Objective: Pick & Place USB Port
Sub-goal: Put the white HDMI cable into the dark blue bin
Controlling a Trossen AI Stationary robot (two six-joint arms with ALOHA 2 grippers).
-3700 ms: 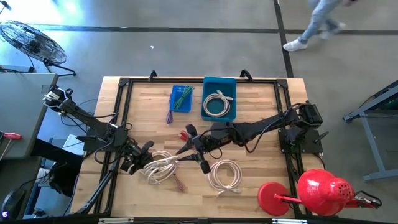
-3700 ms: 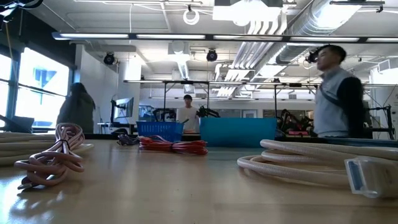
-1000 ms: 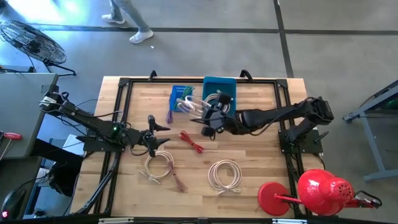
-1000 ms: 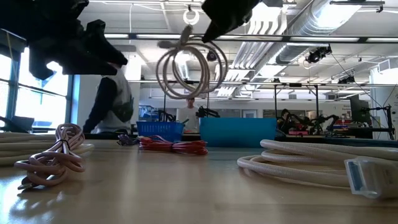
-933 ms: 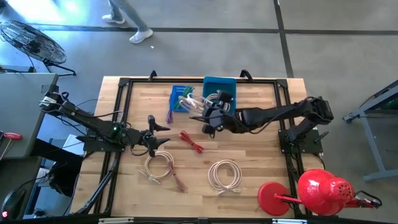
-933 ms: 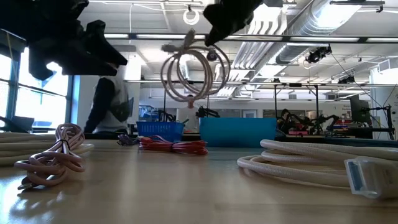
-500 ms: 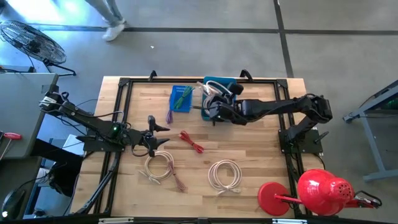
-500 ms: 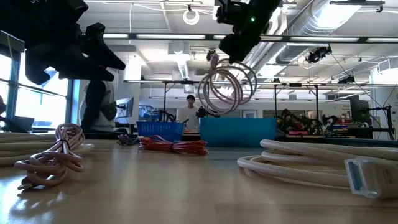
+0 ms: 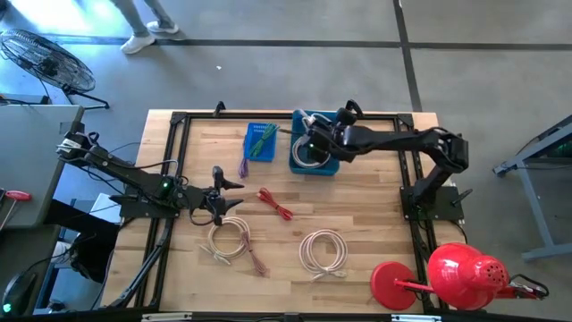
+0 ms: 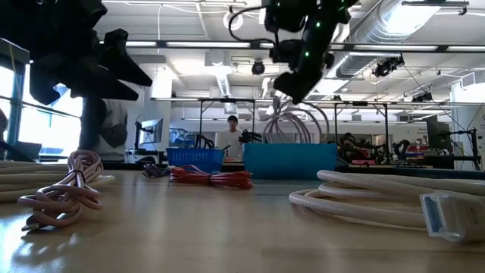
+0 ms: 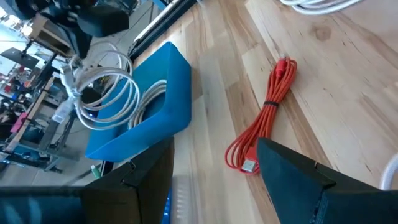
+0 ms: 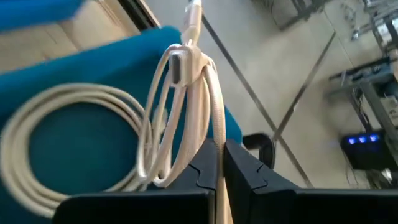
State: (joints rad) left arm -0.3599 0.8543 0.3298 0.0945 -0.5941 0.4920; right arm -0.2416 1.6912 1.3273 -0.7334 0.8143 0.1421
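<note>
My right gripper [image 9: 312, 140] hangs over the teal bin [image 9: 329, 121] at the table's far middle, shut on a coiled beige USB cable [image 12: 180, 118]. A second beige coil [image 12: 56, 149] lies on the bin's floor. In the low view the held coil [image 10: 297, 126] hangs under the gripper [image 10: 292, 89] with its lower part behind the bin's wall [image 10: 289, 161]. My left gripper [image 9: 221, 190] hovers open at the table's left middle, with nothing between its fingers [image 11: 149, 177]. My right gripper pinches a single strand of the coil [image 12: 214, 134] between its two fingers at one place on the loop's edge. The fingers come from above, slanting down. The coil hangs slack below them, over the bin; whether it touches the coil underneath, I cannot tell.
A red cable [image 9: 275, 202] lies mid-table. Two more beige coils [image 9: 228, 240] [image 9: 323, 250] lie nearer the front. A small blue basket [image 9: 260, 141] stands left of the bin, with a purple cable [image 9: 243, 167] beside it. A red desk lamp [image 9: 456, 273] sits at the near right corner.
My right gripper has carried the hanging coil toward the table's far edge and down, from in front of the blue basket to over the teal bin. The coil's lower part has sunk behind the bin's wall. A person has walked past beyond the table.
</note>
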